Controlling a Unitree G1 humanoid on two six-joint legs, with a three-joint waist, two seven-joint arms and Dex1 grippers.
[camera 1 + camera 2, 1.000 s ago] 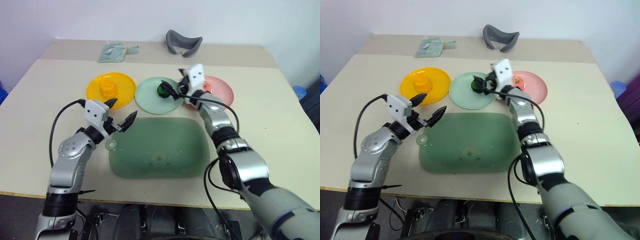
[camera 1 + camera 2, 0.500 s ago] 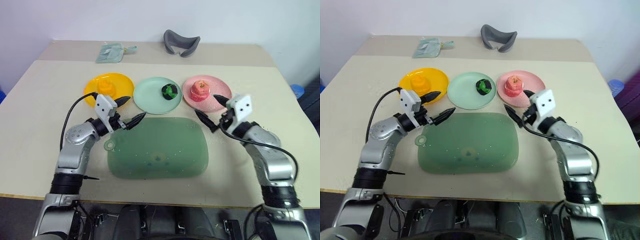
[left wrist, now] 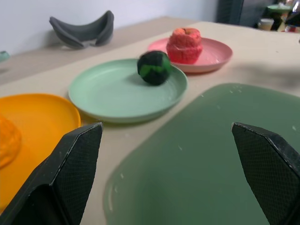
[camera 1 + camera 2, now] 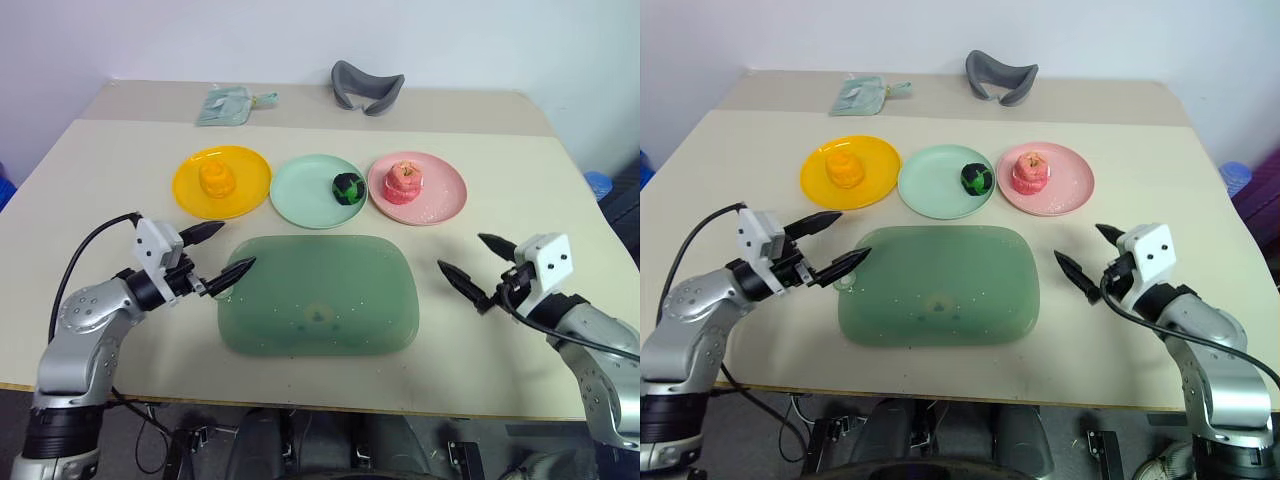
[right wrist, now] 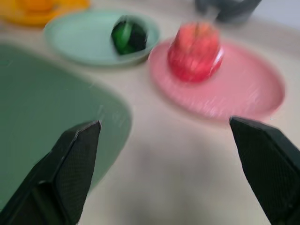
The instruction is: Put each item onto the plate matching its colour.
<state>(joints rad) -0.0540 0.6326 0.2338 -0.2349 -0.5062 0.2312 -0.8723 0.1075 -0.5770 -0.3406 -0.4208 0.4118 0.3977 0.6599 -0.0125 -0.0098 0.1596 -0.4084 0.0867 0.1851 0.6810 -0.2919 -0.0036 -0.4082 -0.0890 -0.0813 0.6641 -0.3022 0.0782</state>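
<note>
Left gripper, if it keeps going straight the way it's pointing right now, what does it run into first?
Probably the green tray: the open left gripper points across its near corner. Its wrist view looks beyond toward the mint green plate and dark green ball, but depth is unclear.

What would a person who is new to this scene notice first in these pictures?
First, the row of three plates across the table: the orange-yellow plate with the lumpy orange toy, the mint green plate with the dark green ball, and the pink plate with the red apple. Nearer lies the big green tray, with the open left tool and right tool at its two sides.
</note>
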